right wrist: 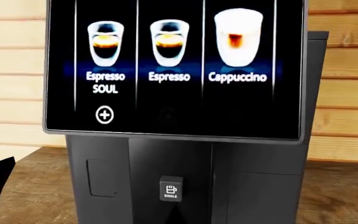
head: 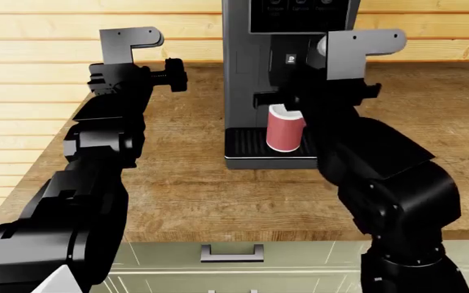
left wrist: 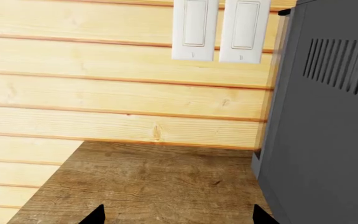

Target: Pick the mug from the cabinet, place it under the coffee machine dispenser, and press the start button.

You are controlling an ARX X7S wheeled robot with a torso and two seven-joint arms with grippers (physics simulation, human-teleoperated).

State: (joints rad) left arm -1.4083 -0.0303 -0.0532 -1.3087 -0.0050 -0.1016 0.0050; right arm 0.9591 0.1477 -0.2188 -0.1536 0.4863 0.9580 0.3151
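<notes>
mug (head: 284, 129): 1, red, upright on coffee machine (head: 255, 67) tray below dispenser (head: 265, 99) | wall switches (left wrist: 195, 29): 2 | left end effector (left wrist: 177, 215): apart, nothing held | right end effector (head: 309, 105): cannot tell | counter (head: 210, 195): 1, wooden

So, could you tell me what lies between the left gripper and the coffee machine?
Only bare wooden counter. In the head view, the left gripper hangs apart from the coffee machine, with nothing between them; the mug sits further right.
</notes>
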